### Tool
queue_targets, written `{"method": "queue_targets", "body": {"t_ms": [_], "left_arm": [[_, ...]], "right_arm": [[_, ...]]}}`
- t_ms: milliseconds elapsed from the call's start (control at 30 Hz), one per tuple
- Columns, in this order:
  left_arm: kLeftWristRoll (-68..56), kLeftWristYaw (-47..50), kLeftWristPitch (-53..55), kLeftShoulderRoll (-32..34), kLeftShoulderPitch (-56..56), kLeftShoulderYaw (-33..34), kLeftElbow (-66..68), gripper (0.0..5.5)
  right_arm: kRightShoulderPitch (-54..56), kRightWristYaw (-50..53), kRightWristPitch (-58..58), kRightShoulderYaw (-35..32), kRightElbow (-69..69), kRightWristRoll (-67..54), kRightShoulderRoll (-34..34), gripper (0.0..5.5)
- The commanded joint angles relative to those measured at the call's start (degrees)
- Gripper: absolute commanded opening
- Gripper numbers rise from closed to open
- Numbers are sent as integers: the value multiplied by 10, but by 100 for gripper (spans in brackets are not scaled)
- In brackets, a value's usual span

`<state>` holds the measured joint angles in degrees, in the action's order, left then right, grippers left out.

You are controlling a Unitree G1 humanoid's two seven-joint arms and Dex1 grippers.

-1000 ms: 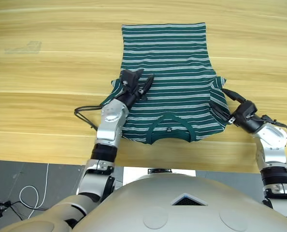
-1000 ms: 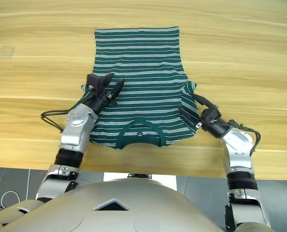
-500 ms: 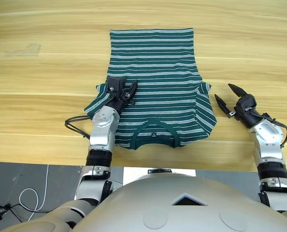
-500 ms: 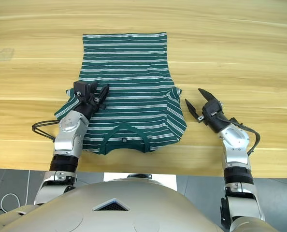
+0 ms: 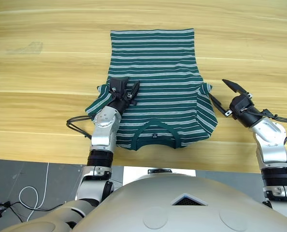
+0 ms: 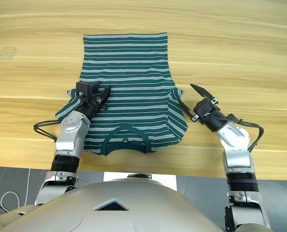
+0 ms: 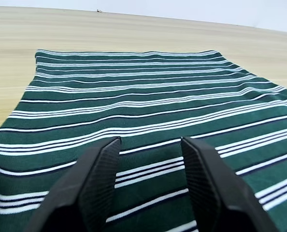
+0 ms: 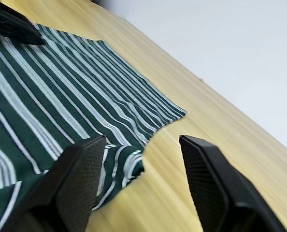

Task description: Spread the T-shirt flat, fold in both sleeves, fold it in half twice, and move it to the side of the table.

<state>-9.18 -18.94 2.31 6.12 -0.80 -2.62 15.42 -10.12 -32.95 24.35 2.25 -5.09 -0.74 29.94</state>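
Both pairs of fingers stand apart, empty. The left gripper [image 5: 128,86] sits low over the left sleeve [image 5: 98,101], and the right gripper [image 5: 217,88] is just beside the right sleeve [image 5: 205,90], probably placed for folding them in. The green white-striped fabric T-shirt [image 5: 153,58] lies flat on the pale wooden table [image 5: 47,72], collar nearest the robot.

T-shirt [image 6: 126,72] spread, L tool [image 6: 100,91] over it, R tool [image 6: 185,94] splayed beside

Head stereo pair looked down over table [image 5: 47,72]; both wrist cams sat low & close, all sharing T-shirt [image 5: 158,63].
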Motion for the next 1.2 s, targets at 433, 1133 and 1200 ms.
{"method": "queue_targets", "body": {"t_ms": [433,1133,1200], "left_arm": [[10,14,29,-1,6,6,38,231],[16,16,21,3,2,12,76,231],[17,13,24,2,0,6,70,231]], "right_arm": [[-22,-8,-22,21,-81,19,0,281],[24,28,0,-19,-133,25,2,281],[3,22,14,-7,-148,35,6,281]]}}
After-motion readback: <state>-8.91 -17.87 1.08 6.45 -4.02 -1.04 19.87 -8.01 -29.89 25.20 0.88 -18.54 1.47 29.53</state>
